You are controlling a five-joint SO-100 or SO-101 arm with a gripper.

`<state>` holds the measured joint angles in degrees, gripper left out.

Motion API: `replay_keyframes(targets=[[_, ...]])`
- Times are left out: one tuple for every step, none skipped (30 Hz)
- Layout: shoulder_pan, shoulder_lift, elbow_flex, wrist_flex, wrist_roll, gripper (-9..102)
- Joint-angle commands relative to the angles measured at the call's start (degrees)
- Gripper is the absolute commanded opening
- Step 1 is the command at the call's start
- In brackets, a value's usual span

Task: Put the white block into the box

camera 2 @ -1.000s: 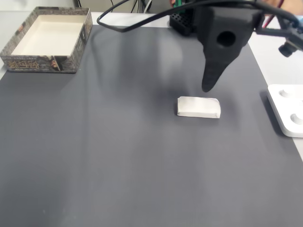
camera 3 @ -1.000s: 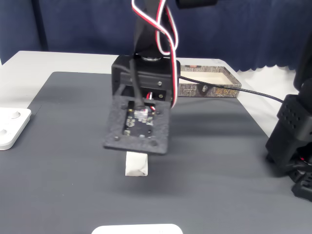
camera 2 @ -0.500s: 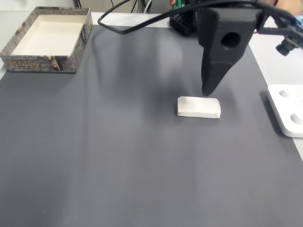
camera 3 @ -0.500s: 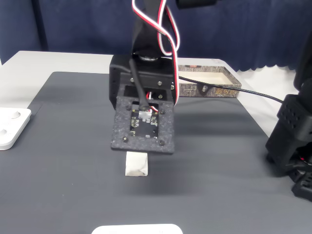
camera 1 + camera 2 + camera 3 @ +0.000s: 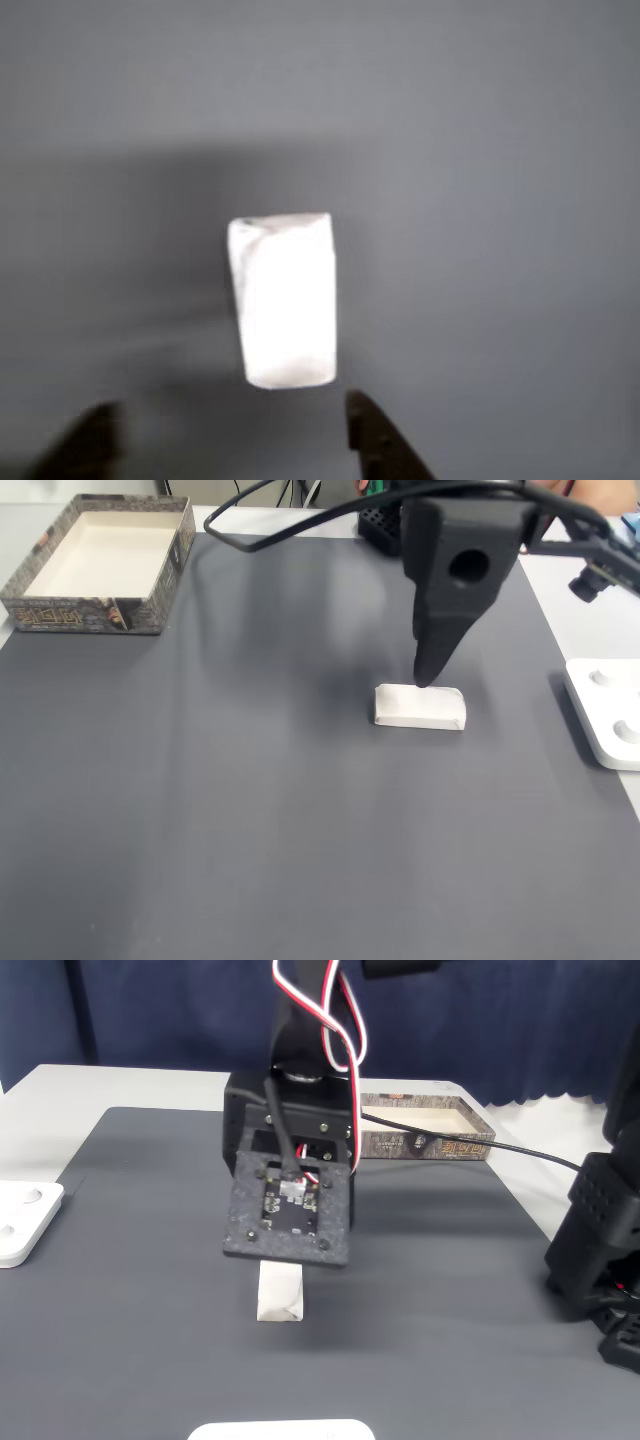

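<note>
Surroundings: dark grey mat covers the bench (image 5: 250, 810). A flat white device (image 5: 608, 712) lies on the mat's edge, well to the right of the tool in a fixed view, apart from everything. A black cable (image 5: 270, 532) loops across the mat behind the tool; red-and-white servo wires (image 5: 340, 1020) run up the arm. A black stand (image 5: 600, 1250) sits at the right margin of a fixed view. Nothing lies between the tool and the box.

Writing: the box rim carries a mottled printed pattern; no legible text.

Tool (image 5: 428, 676): tip pointing down, directly over the far long edge of the white block (image 5: 420, 707); contact cannot be told. In the other view two dark fingertips (image 5: 372, 440) stand apart at the bottom edge, with the block (image 5: 285, 300) just ahead of them and nothing between them, so the tool is released.

White block: flat on the mat, beneath the tool, outside the box (image 5: 100, 562), which stands well away at the far left corner.

Change from half a second ago: the tool has shifted left and lower, its tip now over the block rather than just behind its far long edge. Block and box unmoved.
</note>
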<state>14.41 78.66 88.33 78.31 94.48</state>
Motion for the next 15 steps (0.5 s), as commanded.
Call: replay_keyframes(targets=[[0.4,1.6,-0.2,-1.2,0.6,40],[0.4,1.5,-0.1,-1.2,0.6,40],[0.3,1.3,0.0,-1.4,0.6,40],[0.1,1.1,0.0,-1.6,0.6,40],[-0.1,0.9,0.0,-1.9,0.6,40],[-0.4,0.6,0.0,-2.5,0.6,40],[-0.6,0.4,0.0,-3.0,0.6,40],[-0.8,0.0,0.0,-3.4,0.6,40],[-1.0,-0.4,0.0,-3.8,0.5,40],[-1.1,-0.7,-0.1,-4.0,0.4,39],[-1.3,-1.1,-0.2,-4.2,0.4,38],[-1.5,-1.5,-0.2,-4.6,0.3,37],[-1.7,-1.9,-0.2,-5.0,-0.4,37],[-1.8,-2.3,-0.1,-5.3,-0.8,37],[-1.9,-2.6,-0.1,-5.4,-1.1,35]])
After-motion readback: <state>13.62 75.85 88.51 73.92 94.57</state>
